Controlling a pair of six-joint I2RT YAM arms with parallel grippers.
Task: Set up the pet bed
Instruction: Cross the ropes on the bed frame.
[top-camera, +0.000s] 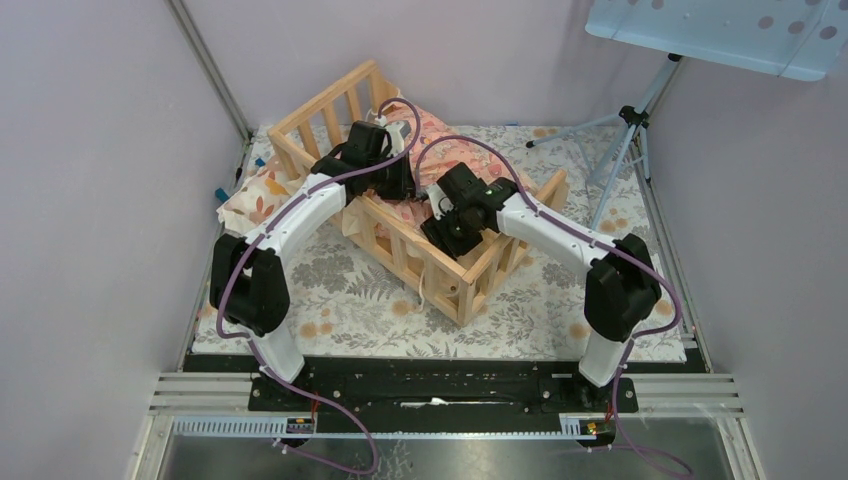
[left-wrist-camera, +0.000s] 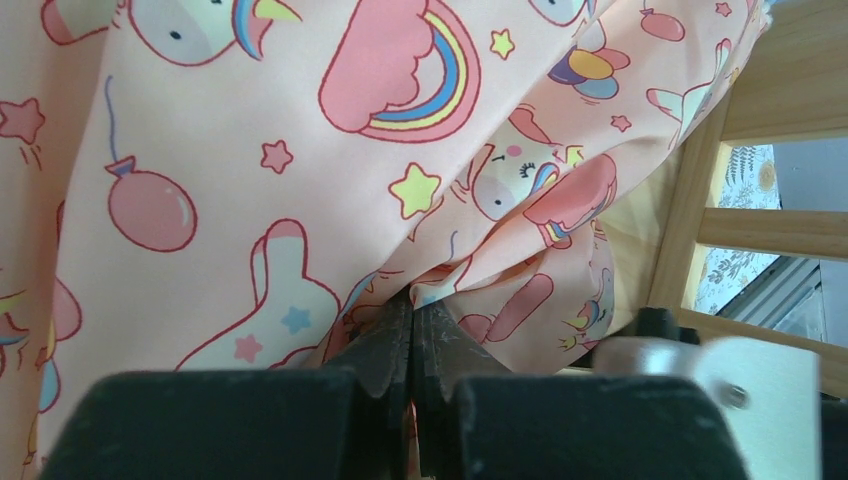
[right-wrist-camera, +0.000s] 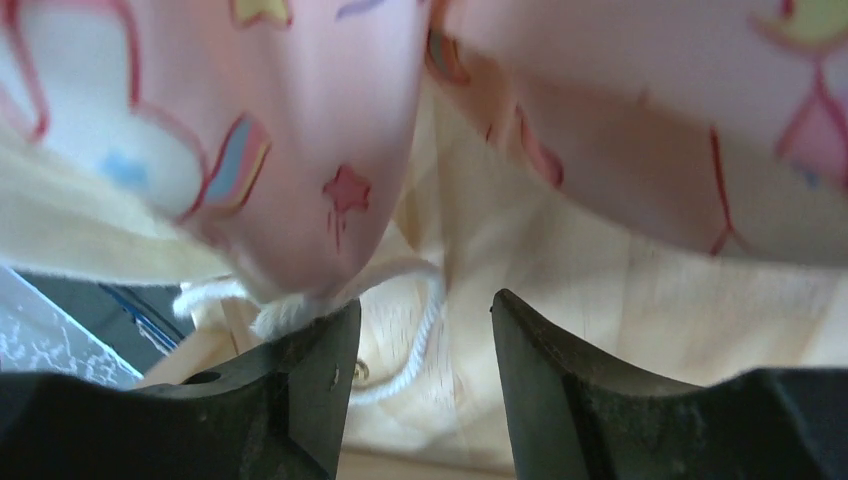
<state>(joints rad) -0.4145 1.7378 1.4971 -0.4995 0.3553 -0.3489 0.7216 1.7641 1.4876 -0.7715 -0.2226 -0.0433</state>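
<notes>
Left fingers (left-wrist-camera: 385, 345) pressed together at a gathered fold of the pink cushion (left-wrist-camera: 300, 150); right fingers (right-wrist-camera: 310, 385) spread, inside the pet bed (top-camera: 455, 275), near the cushion's edge.

From above, the left hand (left-wrist-camera: 412, 335) and the right hand (right-wrist-camera: 425, 345) hide their own fingertips, and the pink cushion (top-camera: 425, 132) covers most of the pet bed (top-camera: 322, 100) base.
</notes>
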